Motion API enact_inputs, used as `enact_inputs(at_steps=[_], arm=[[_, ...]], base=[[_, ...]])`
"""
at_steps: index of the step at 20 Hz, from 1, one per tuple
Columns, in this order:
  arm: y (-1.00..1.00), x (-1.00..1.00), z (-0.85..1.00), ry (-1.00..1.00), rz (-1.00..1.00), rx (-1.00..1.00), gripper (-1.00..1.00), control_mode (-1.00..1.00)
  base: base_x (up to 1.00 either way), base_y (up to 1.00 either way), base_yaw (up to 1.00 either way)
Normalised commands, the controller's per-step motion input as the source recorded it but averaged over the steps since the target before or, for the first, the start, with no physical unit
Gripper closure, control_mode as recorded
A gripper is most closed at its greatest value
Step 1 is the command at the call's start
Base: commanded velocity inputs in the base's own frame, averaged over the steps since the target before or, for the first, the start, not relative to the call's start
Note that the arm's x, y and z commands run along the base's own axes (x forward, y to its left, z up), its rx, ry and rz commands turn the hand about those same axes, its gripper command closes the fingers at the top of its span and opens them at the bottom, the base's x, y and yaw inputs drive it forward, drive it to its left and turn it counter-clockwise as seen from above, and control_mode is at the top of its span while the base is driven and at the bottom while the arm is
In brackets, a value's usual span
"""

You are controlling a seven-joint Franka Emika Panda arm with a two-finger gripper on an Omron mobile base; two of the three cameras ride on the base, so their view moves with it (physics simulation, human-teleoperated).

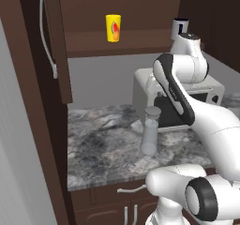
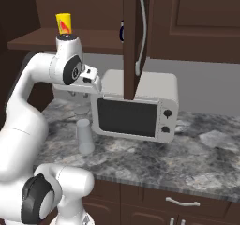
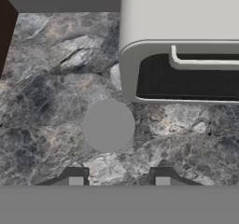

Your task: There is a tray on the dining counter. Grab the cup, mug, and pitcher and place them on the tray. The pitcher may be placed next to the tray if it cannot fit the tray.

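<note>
arm [image 1: 180, 86]: glossy white rounded links | joints: dark grey-black bands and round caps | hand [image 3: 119, 178]: small dark fingertips

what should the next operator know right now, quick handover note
Gripper: open, empty, hanging straight above the pitcher, not touching it.
Pitcher: upright on the marbled counter, in front of the microwave.
Cup: on the open cabinet shelf above.
Mug: on the same shelf, farther right.
Done: nothing moved yet.
Left: grasp the pitcher, then take all three to the tray.

Open counter left of pitcher [image 3: 108, 125]; microwave [image 3: 182, 45] close right
</note>
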Motion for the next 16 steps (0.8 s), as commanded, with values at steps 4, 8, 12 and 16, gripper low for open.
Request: enact_inputs(at_steps=[4,8,12,16], arm=[[0.04,-0.02,0.08,-0.08,0.00,0.00,-1.00,-1.00],[0.24,0.00,0.17,-0.20,-0.02,0.00,-1.00,-1.00],[0.27,-0.04,0.43,-0.27,0.00,0.00,-1.00,-1.00],[0.01,-0.21,0.69,-0.23,0.00,0.00,-1.00,-1.00]], base=[[0.00,0.00,0.00],[0.00,0.00,0.00],[0.00,0.00,0.00],[0.00,0.00,0.00]])
